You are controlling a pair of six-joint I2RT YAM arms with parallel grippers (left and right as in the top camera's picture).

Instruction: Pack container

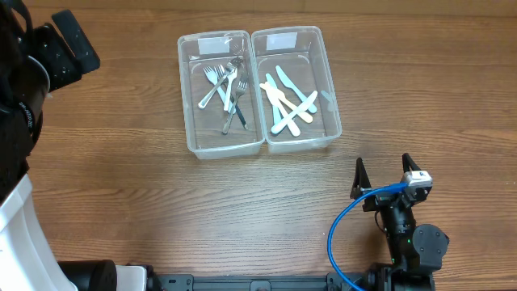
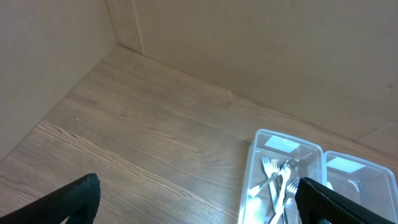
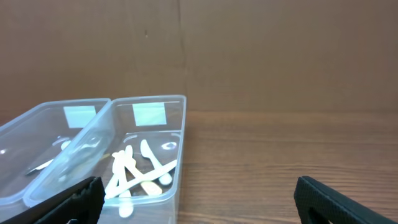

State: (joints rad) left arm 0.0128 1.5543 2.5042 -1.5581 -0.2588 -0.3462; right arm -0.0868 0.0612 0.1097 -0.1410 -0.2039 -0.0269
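left gripper sits high over the far-left side of the table, jaws spread wide, nothing between them but wood. moving right, two clear tubs stand touching side by side: the left container holds forks, the right container holds pale plastic knives. right gripper is near the front edge, jaws wide apart, empty, clear of both tubs.
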